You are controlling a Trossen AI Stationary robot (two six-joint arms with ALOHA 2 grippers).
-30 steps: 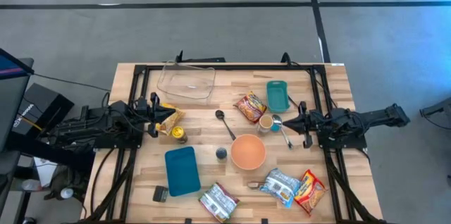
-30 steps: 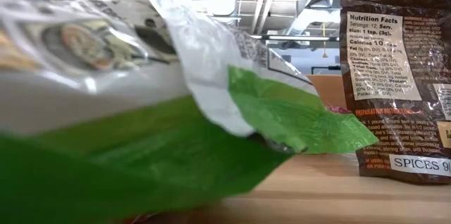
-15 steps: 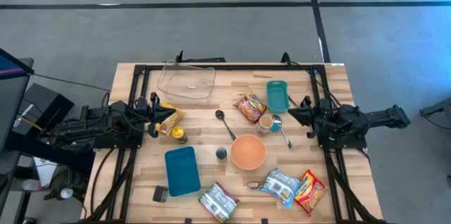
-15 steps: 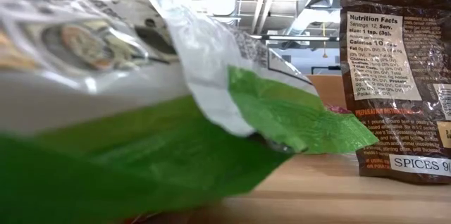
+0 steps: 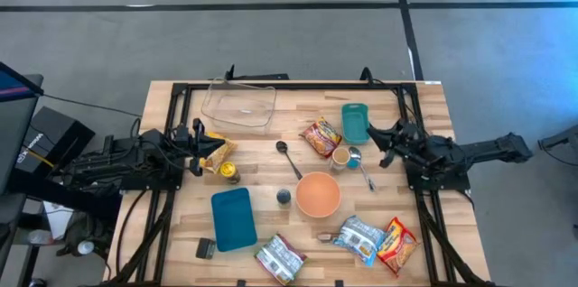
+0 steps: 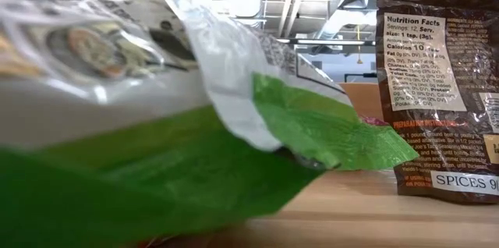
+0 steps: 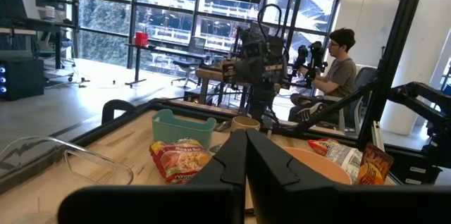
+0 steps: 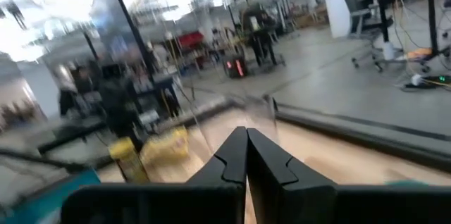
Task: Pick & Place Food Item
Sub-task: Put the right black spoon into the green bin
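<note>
Several food packets lie flat on the wooden table: a red noodle packet (image 5: 321, 135) (image 7: 180, 159) past the middle, a white-blue one (image 5: 359, 237) and a red one (image 5: 398, 244) at the near right, and a green-white one (image 5: 280, 258) (image 6: 156, 123) at the near edge. A yellow packet (image 5: 219, 152) lies at the left. My left gripper (image 5: 205, 148) (image 7: 246, 143) is shut and empty, level, at the left side next to the yellow packet. My right gripper (image 5: 373, 133) (image 8: 246, 139) is shut and empty at the right side, near the teal container (image 5: 355, 122).
An orange bowl (image 5: 318, 194) stands mid-table, a teal tray (image 5: 233, 218) to its left, and a clear glass dish (image 5: 238, 105) at the far left. A cup (image 5: 340, 156), a metal scoop (image 5: 358, 162), a black spoon (image 5: 289, 158) and a jar (image 5: 230, 174) lie between. A brown spice packet (image 6: 440, 92) stands at the near edge. A person (image 7: 338, 76) sits beyond the table.
My right gripper has swung toward the table's far edge and turned about its wrist, staying shut and empty. Nothing on the table has moved.
</note>
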